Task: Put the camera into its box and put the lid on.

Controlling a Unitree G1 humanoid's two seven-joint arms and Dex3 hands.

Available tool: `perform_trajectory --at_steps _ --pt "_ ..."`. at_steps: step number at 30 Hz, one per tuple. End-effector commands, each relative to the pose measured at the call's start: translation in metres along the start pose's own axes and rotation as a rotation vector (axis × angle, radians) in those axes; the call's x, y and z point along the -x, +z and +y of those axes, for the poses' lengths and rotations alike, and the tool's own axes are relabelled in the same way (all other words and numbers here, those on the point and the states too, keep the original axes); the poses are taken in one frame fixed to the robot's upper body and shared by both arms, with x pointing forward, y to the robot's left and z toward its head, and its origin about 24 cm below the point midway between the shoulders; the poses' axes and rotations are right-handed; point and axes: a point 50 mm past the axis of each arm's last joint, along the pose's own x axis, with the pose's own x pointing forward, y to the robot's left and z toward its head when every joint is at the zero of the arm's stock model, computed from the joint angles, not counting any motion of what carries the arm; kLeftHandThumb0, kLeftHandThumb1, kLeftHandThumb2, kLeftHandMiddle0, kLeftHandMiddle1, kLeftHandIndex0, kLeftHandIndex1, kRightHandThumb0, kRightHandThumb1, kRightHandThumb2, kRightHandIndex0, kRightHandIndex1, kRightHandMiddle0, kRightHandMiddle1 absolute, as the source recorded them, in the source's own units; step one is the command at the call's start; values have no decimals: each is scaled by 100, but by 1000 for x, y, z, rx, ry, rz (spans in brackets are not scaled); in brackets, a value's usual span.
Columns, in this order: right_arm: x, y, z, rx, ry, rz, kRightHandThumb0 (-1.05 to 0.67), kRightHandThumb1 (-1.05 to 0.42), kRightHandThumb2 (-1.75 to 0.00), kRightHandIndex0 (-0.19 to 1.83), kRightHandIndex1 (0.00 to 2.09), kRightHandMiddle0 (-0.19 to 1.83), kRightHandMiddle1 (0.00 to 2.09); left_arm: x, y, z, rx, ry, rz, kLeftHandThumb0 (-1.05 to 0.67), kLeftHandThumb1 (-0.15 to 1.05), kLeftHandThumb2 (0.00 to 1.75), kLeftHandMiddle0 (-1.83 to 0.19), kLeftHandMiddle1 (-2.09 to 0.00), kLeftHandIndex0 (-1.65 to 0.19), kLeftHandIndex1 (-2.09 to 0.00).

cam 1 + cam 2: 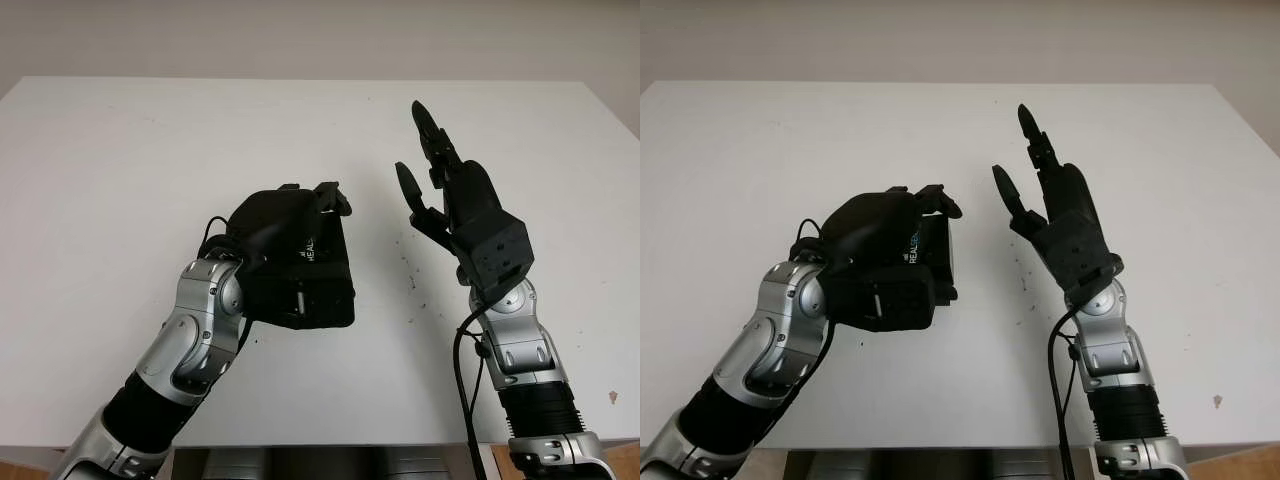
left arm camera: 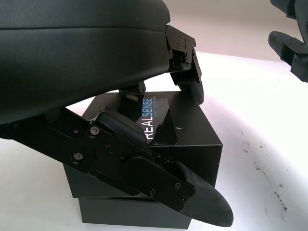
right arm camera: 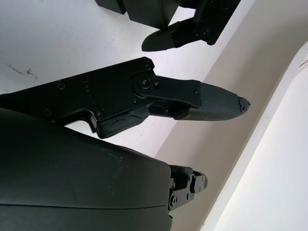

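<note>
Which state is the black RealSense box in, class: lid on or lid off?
Lid on. The left hand grips the RealSense box; its lid sits over the base.

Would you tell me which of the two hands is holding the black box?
The left hand grips the black box; the right hand is open, raised beside it.

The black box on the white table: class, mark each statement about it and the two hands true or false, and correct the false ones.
1. The left hand grips the black box. True.
2. The right hand holds the lid. False: it is open, raised above the table beside the box.
3. The box top reads REALSENSE. True.
4. The box stands at the table's far edge. False: it sits near the middle.
5. The lid is on the box. True.
</note>
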Motion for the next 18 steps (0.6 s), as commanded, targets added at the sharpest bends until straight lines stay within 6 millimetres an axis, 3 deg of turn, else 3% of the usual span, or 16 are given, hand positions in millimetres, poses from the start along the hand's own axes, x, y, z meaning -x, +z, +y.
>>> perform_trajectory --at_steps 1,4,8,13,16,18 --pt "-3 4 1 -3 0 -24 -75 -105 -56 4 6 7 8 0 4 -4 -2 0 -19 -23 94 5 -39 -209 -29 -151" --pt "-2 4 2 -1 2 -23 -75 -105 -57 4 6 6 8 -1 3 -7 -21 -3 -35 -22 94 5 -42 -209 -30 -153" --pt "-1 4 2 -1 1 -21 -75 -105 -57 4 5 6 9 -3 4 -12 -55 -28 -42 -21 93 5 -39 -194 -29 -153" --pt "-1 4 1 -1 0 -27 -74 -105 -57 4 6 6 9 -2 4 -19 -78 -73 -47 -19 92 5 -39 -206 -27 -152" --pt "-1 4 2 -7 -2 -20 -75 -105 -57 4 5 5 9 -2 4 -23 -83 -84 -57 -10 95 6 -39 -163 -32 -150" --pt "0 4 2 -8 -3 -18 -75 -105 -57 3 5 5 9 -2 4 -26 -92 -93 -59 -13 93 5 -39 -165 -28 -150"
